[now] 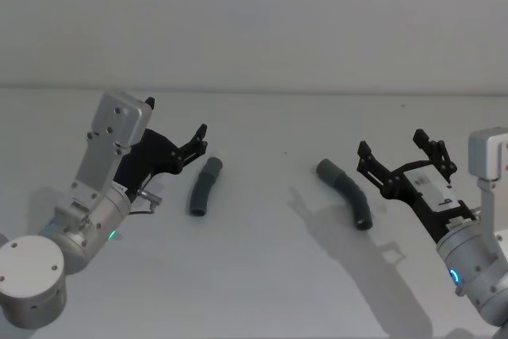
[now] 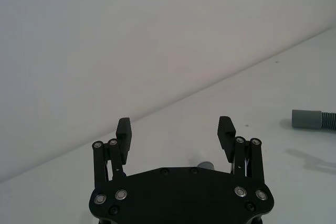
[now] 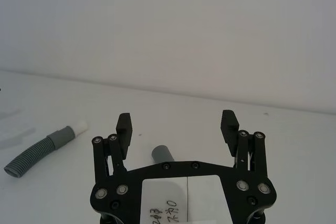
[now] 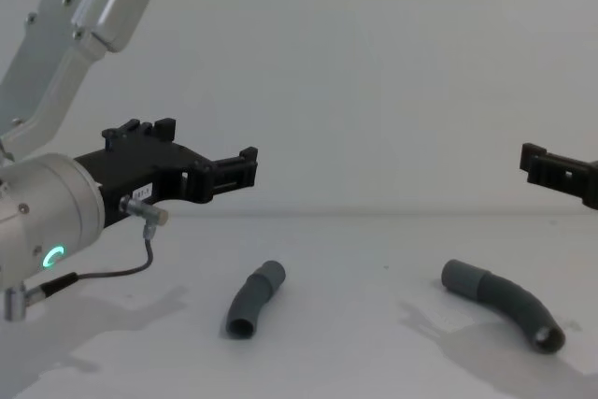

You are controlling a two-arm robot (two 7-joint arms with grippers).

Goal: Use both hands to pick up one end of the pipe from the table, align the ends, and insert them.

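The short pipe piece (image 1: 205, 186) lies on the worktop (image 1: 262, 275) left of centre. Its cuff (image 1: 212, 166) points away from the robot, and the right wrist view shows a pale tip on that cuff. The longer piece (image 1: 346, 194) lies right of centre, well apart from the short one. It is bent, and its cuff (image 1: 325, 169) is at the far end, turned toward the short piece. Neither piece is held.

The left hand (image 2: 176, 128) hangs above the worktop just left of the short piece, fingers wide apart and empty. The right hand (image 1: 391, 142) hangs above the worktop just right of the longer piece, also spread wide and empty. A pale wall (image 1: 254, 21) rises behind.
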